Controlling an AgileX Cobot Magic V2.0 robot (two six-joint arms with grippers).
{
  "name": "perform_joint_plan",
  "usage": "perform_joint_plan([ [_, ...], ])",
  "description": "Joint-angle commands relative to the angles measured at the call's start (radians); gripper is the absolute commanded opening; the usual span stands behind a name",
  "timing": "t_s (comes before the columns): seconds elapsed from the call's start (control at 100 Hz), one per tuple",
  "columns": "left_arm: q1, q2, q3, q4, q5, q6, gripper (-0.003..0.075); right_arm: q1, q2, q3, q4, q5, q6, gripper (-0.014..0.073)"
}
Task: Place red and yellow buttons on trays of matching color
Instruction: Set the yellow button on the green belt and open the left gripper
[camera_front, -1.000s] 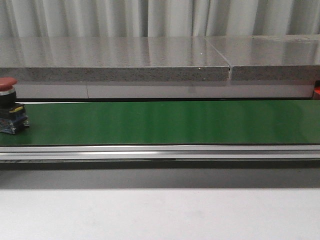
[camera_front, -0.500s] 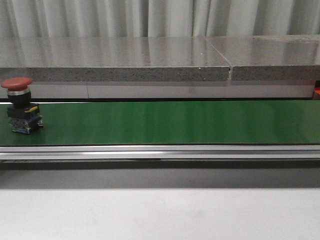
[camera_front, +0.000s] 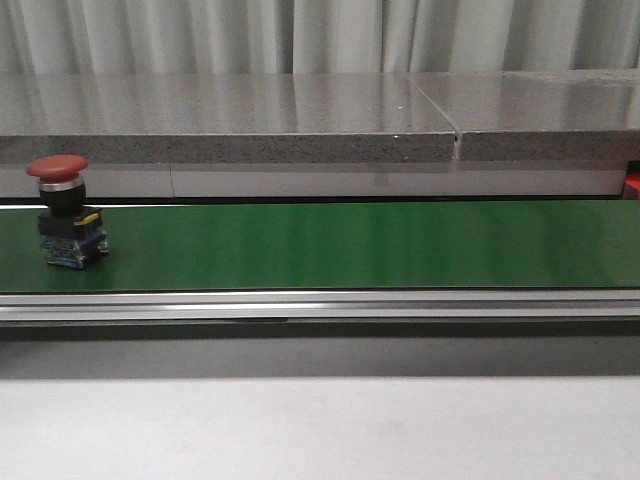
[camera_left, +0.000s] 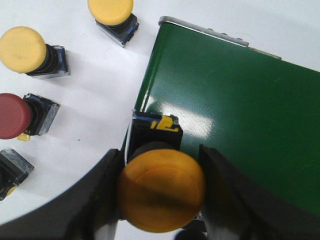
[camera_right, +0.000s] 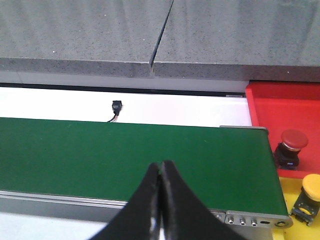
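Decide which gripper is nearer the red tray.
Right. The right gripper hangs back in front of the belt, the red tray in view at the belt's right end; the left gripper works the opposite end, no tray visible.

A green conveyor belt (camera_front: 350, 245) runs across the middle of the frame over the white table (camera_front: 320, 430), a red button (camera_front: 68, 212) standing at its left end.

red buttons (camera_front: 65, 210) (camera_left: 15, 116) (camera_right: 291, 146): 3 | yellow buttons (camera_left: 111, 11) (camera_left: 24, 49) (camera_left: 161, 191) (camera_right: 311, 189): 4 | button with cap hidden (camera_left: 11, 169): 1 | trays at the belt's end, red (camera_right: 280, 100) and yellow (camera_right: 287, 187): 2 | belt (camera_front: 350, 245): 1
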Motion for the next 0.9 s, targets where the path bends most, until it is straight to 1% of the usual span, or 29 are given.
perform_joint_plan([
  [0.0,-0.006,0.0,-0.042,-0.019,-0.013,0.017,0.0206,-0.001,0.008,-0.026,0.0,-0.069,-0.005,-0.0121],
  [0.19,-0.026,0.051,-0.058,-0.019,-0.006,0.03,0.0206,-0.001,0.008,-0.026,0.0,-0.069,-0.005,-0.0121],
  [0.2,-0.026,0.051,-0.058,-0.027,-0.006,0.032,0.0206,-0.001,0.008,-0.026,0.0,-0.069,-0.005,-0.0067],
  [0.32,-0.026,0.08,-0.058,-0.064,0.004,0.055,0.0206,-0.001,0.008,-0.026,0.0,-0.069,-0.005,-0.0067],
  [0.42,-0.026,0.1,-0.066,-0.062,0.02,0.06,0.0208,-0.001,0.008,-0.026,0.0,-0.069,-0.005,-0.0067],
  [0.47,-0.026,0.1,-0.069,-0.062,0.009,0.062,0.0222,-0.001,0.008,-0.026,0.0,-0.069,-0.005,-0.0067],
  [0.52,-0.026,0.1,-0.076,-0.062,-0.001,0.065,0.0269,-0.001,0.008,-0.026,0.0,-0.069,-0.005,-0.0067],
  [0.59,-0.026,0.1,-0.092,-0.062,-0.001,0.071,0.0394,-0.001,0.008,-0.026,0.0,-0.069,-0.005,-0.0067],
  [0.63,-0.026,0.1,-0.103,-0.062,-0.001,0.071,0.0492,-0.001,0.008,-0.026,0.0,-0.069,-0.005,-0.0067],
  [0.71,-0.037,0.092,-0.122,-0.052,-0.001,0.071,0.0596,-0.001,0.008,-0.026,0.0,-0.069,-0.005,-0.0067],
  [0.75,-0.044,0.08,-0.13,-0.042,-0.01,0.071,0.061,-0.001,0.008,-0.026,0.0,-0.069,-0.005,-0.0067],
  [0.89,-0.073,0.015,-0.137,-0.019,-0.068,0.073,0.0606,-0.001,0.008,-0.026,0.0,-0.069,-0.005,-0.0067],
])
